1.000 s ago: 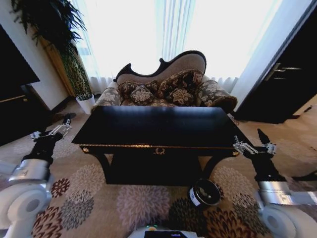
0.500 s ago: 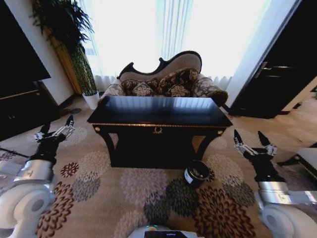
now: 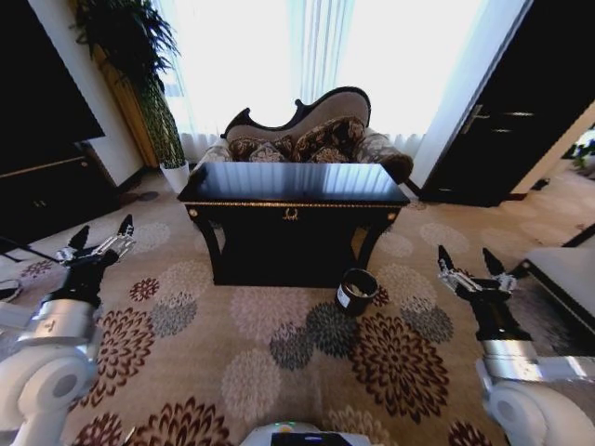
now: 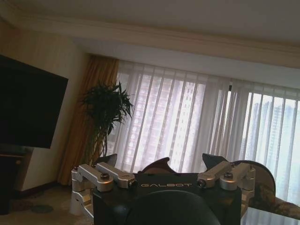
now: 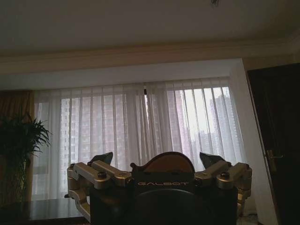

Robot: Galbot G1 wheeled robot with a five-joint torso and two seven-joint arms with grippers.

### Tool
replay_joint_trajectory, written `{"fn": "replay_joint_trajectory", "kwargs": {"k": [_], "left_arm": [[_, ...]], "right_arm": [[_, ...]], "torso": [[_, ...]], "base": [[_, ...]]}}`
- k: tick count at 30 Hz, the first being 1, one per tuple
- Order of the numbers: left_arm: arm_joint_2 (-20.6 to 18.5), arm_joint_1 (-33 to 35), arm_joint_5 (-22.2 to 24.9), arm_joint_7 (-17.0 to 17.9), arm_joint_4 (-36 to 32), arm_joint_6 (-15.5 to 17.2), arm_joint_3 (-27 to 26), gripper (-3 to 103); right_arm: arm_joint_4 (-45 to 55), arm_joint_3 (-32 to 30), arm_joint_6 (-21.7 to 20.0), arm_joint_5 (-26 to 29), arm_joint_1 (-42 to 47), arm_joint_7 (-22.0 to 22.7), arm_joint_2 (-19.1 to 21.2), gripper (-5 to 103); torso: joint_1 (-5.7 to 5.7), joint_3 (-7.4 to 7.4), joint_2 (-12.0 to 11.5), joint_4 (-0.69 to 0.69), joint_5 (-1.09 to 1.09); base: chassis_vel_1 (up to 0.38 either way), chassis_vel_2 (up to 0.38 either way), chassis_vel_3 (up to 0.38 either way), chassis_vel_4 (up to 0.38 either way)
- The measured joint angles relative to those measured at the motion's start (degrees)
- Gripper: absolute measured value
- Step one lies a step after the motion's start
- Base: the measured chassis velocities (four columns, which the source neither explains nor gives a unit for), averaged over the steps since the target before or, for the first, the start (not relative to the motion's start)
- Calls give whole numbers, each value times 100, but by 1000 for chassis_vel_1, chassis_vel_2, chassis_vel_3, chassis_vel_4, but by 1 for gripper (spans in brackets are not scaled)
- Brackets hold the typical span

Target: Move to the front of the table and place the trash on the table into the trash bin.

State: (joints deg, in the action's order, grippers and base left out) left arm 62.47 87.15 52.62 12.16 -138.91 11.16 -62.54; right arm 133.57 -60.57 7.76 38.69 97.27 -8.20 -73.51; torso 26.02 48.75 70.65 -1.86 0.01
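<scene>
- I stand on the flowered carpet [image 3: 279,353], some way back from the large rectangular glossy black worktop with gold trim and curved legs [image 3: 294,182], and I face its front apron with the small gold emblem.
- The top of this worktop is shiny and reflects the bright window; from here I cannot make out any trash on it.
- The small round dark trash bin with a white label on its side [image 3: 357,290] stands upright on the carpet, just before the front right leg of the worktop and a little to my right.
- My left tool [image 3: 100,244] is raised at my left side, over the carpet and well apart from the worktop. Its two dark fingers are spread wide and nothing is between them.
- In the left wrist view the same tool [image 4: 165,165] points toward the white curtains, with a tall green plant [image 4: 104,115] and a dark flat screen [image 4: 28,103] beside it.
- My right tool [image 3: 472,272] is raised at my right side, also over the carpet, beyond the bin and not touching it. Its fingers are wide too, and empty.
- In the right wrist view this tool [image 5: 158,161] also looks toward the curtains.
- Behind the worktop there is a curved sofa with patterned cushions [image 3: 307,139].
</scene>
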Motion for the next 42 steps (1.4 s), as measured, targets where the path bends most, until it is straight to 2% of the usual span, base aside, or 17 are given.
{"fn": "replay_joint_trajectory", "kwargs": {"k": [4,5,7,9,23,42], "left_arm": [[2,2,-3,-2,11,0,2,100],[8,-1,-15,-7,13,0,20,100],[16,-8,-32,-11,16,-1,51,100],[27,-25,-65,-16,34,-1,106,100],[15,-71,-76,-25,113,-28,111,100],[49,-50,-70,-27,79,-41,108,100]], "right_arm": [[-27,38,73,-4,-3,-29,6,100],[-29,51,86,-4,-1,-41,6,100],[-30,62,90,-4,-2,-55,3,100],[-30,73,99,-4,-3,-75,-8,100],[95,113,-29,-11,7,-115,-91,100],[169,55,40,19,93,-98,-148,100]], "torso": [[-2,-1,0,0,-8],[-9,-4,4,-1,2],[-11,-4,7,-1,4],[-11,-5,7,0,-4],[-7,-3,3,0,-3],[5,2,-2,0,-4]], "base": [[376,-385,-376,386],[337,-305,-361,258],[337,-214,-310,258],[112,-153,-224,173],[-37,24,28,-12],[-51,48,43,-51]]}}
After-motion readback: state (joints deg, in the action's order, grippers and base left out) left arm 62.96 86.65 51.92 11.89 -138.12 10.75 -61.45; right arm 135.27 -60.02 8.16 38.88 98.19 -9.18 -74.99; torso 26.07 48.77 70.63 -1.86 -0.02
